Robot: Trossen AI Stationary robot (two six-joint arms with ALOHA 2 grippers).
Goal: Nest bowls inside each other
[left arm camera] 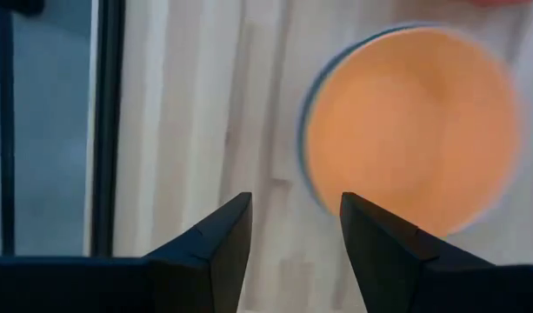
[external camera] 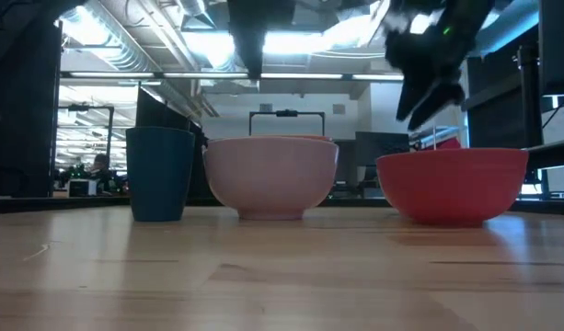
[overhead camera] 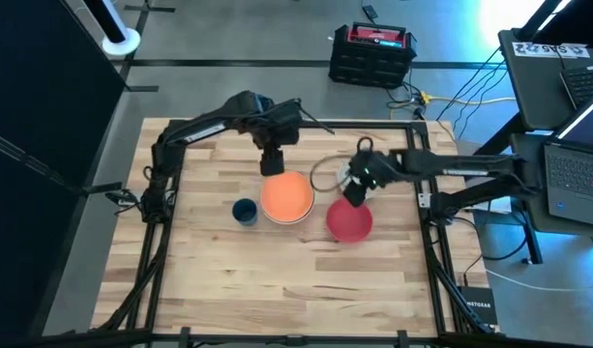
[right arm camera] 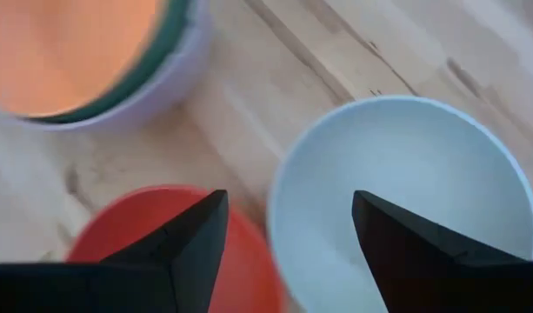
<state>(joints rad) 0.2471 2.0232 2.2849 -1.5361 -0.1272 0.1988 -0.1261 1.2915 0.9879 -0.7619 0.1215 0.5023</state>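
Orange bowl nested; red bowl loose on table
Both claws, left claw and right claw, part open, empty; bowls likely light, stiff, slick — pinch rim

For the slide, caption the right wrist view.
Open right claw hovers over the pale mint-white bowl, beside the red bowl and the orange-topped bowl stack.

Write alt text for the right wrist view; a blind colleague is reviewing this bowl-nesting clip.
Seen from above between the two dark fingers of the open right claw, a pale mint-white bowl sits upright on the wooden table, with a red bowl close beside it. Farther off is a stack with an orange bowl nested inside a green bowl and a white bowl.
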